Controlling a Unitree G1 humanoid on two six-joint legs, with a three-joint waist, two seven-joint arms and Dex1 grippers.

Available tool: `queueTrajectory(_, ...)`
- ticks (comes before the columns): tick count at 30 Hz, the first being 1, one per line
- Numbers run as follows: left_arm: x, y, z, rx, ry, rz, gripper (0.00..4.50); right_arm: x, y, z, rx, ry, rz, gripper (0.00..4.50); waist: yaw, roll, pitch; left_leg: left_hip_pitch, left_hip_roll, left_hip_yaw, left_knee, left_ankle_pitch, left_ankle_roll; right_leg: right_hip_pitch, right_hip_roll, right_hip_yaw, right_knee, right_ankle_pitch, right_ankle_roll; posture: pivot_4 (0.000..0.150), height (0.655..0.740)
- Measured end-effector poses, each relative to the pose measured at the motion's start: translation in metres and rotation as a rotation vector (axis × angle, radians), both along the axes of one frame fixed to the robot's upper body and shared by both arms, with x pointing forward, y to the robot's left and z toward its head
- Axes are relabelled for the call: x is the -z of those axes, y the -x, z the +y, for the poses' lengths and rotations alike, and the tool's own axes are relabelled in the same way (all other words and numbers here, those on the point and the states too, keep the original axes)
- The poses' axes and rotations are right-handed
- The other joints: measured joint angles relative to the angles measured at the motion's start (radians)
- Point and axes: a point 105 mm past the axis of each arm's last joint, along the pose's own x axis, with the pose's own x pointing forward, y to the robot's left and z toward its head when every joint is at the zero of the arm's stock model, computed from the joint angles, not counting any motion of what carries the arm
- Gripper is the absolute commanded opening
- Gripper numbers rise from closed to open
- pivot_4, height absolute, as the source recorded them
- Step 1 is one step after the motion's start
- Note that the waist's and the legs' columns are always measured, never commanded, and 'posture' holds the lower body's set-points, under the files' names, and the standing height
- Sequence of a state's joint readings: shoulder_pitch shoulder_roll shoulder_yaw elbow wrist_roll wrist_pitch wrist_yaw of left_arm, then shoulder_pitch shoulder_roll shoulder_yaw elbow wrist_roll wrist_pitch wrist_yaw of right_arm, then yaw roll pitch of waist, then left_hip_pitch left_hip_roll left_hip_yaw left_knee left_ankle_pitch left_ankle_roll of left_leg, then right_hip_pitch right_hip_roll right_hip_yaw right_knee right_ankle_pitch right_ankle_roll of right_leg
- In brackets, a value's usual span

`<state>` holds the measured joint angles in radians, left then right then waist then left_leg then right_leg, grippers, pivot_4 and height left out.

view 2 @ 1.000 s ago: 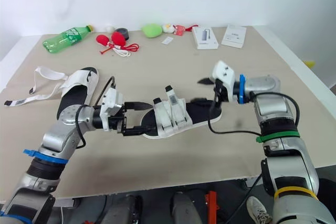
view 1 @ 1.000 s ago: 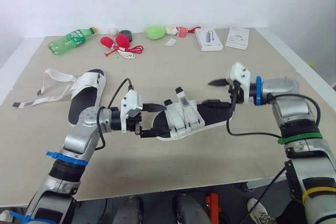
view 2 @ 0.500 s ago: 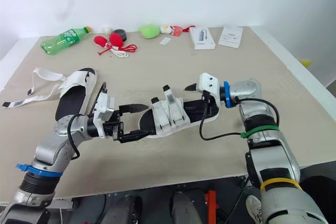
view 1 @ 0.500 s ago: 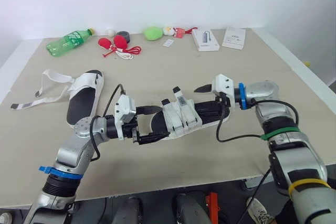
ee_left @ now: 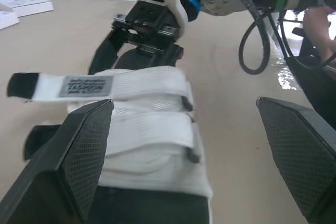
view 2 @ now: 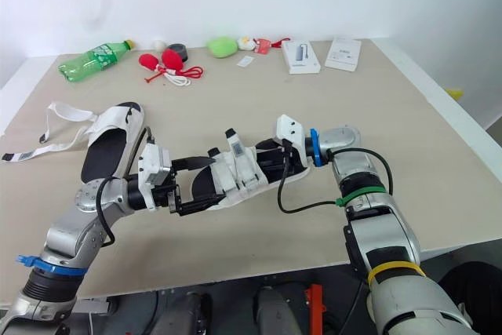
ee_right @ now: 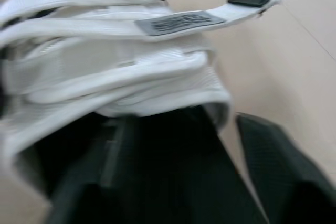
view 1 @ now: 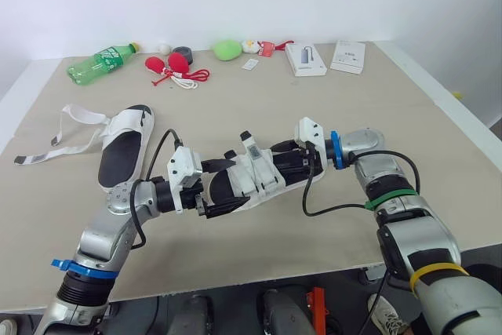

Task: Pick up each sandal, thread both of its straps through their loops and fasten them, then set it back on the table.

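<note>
The left pincer (view 1: 223,186) and right pincer (view 1: 287,164) point straight at each other, the left with its fingers spread wide, the right with its fingers about half open.

A sandal (view 1: 259,176) lies mid-bench (view 1: 376,115), lengthwise between the pincers; the left pincer (view 1: 234,184) is at its left end, the right pincer (view 1: 279,160) at its right end; a second sandal (view 1: 125,147) lies well to the left, its straps (view 1: 70,127) trailing farther left; along the far edge, left to right, lie a bottle (view 1: 98,60), two corded balls (view 1: 174,64) and two boxes (view 1: 307,59), side by side.
</note>
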<state>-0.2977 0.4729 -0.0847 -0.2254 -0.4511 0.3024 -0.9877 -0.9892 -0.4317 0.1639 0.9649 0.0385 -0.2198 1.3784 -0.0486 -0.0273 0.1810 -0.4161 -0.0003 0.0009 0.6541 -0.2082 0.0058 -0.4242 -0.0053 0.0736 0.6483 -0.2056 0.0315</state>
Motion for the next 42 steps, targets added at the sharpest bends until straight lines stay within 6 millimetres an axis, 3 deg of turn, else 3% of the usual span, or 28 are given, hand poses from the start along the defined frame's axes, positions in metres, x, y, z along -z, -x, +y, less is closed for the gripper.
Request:
queueTrajectory(3,0.0,0.0,0.0,-0.003,-0.001,0.0,4.5,-0.001,-0.001,0.001,0.004,-0.008,-0.004,0.13,0.0,0.0,0.0,0.0,0.0,0.0,0.0,0.0,0.0,0.0,0.0,0.0,0.0,0.0,0.0,0.15,0.74)
queueTrajectory(4,0.0,0.0,0.0,-0.003,-0.001,0.0,4.5,-0.001,-0.001,0.001,0.004,-0.01,-0.004,0.04,0.0,0.0,0.0,0.0,0.0,0.0,0.0,0.0,0.0,0.0,0.0,0.0,0.0,0.0,0.0,0.15,0.74)
queueTrajectory(15,-0.001,0.0,-0.001,-0.003,0.002,-0.016,4.5,-0.003,-0.004,0.003,0.045,-0.046,0.015,0.04,0.0,0.0,0.0,0.0,0.0,0.0,0.0,0.0,0.0,0.0,0.0,0.0,0.0,0.0,0.0,0.15,0.74)
queueTrajectory(21,-0.003,-0.003,-0.003,0.0,0.006,-0.025,4.5,-0.027,-0.016,-0.006,0.192,-0.199,0.028,0.04,0.0,0.0,0.0,0.0,0.0,0.0,0.0,0.0,0.0,0.0,0.0,0.0,0.0,0.0,0.0,0.15,0.74)
queueTrajectory(25,-0.003,-0.005,-0.004,0.004,0.004,-0.024,4.5,-0.036,-0.015,-0.025,0.292,-0.275,0.027,0.04,0.004,0.0,0.0,-0.001,-0.001,-0.001,0.0,0.0,0.0,0.0,0.0,0.0,0.0,0.0,0.0,0.15,0.74)
queueTrajectory(29,-0.001,-0.011,-0.004,0.011,-0.001,-0.008,4.5,-0.02,0.0,-0.039,0.3,-0.221,0.064,1.41,0.004,0.0,0.0,-0.001,-0.002,0.0,0.0,0.0,0.0,0.0,-0.001,0.0,0.0,-0.001,0.001,0.15,0.74)
queueTrajectory(31,-0.002,-0.012,-0.006,0.021,0.0,-0.016,4.5,-0.011,0.008,-0.039,0.263,-0.163,0.075,2.52,0.002,0.0,0.0,-0.001,-0.002,0.001,0.0,0.0,0.0,0.0,-0.001,0.001,0.0,-0.001,0.002,0.15,0.74)
queueTrajectory(35,-0.005,-0.013,-0.009,0.039,0.001,-0.03,4.5,-0.009,0.015,-0.033,0.188,-0.102,0.065,4.29,-0.002,0.0,0.0,0.0,0.0,0.001,0.0,0.0,0.0,0.0,0.001,0.001,0.0,-0.002,0.005,0.15,0.74)
queueTrajectory(36,-0.004,-0.013,-0.009,0.042,0.001,-0.03,4.5,-0.008,0.016,-0.028,0.156,-0.075,0.053,4.46,-0.002,0.0,0.0,0.001,0.001,0.001,0.0,0.0,0.0,0.0,0.002,0.001,0.0,-0.002,0.005,0.15,0.74)
queueTrajectory(42,-0.003,-0.015,-0.009,0.042,0.002,-0.032,4.5,-0.016,0.009,-0.004,0.051,-0.031,-0.027,4.46,-0.001,0.0,0.0,0.001,0.003,0.001,0.0,0.0,0.0,0.0,0.004,0.001,0.0,-0.002,0.005,0.15,0.74)
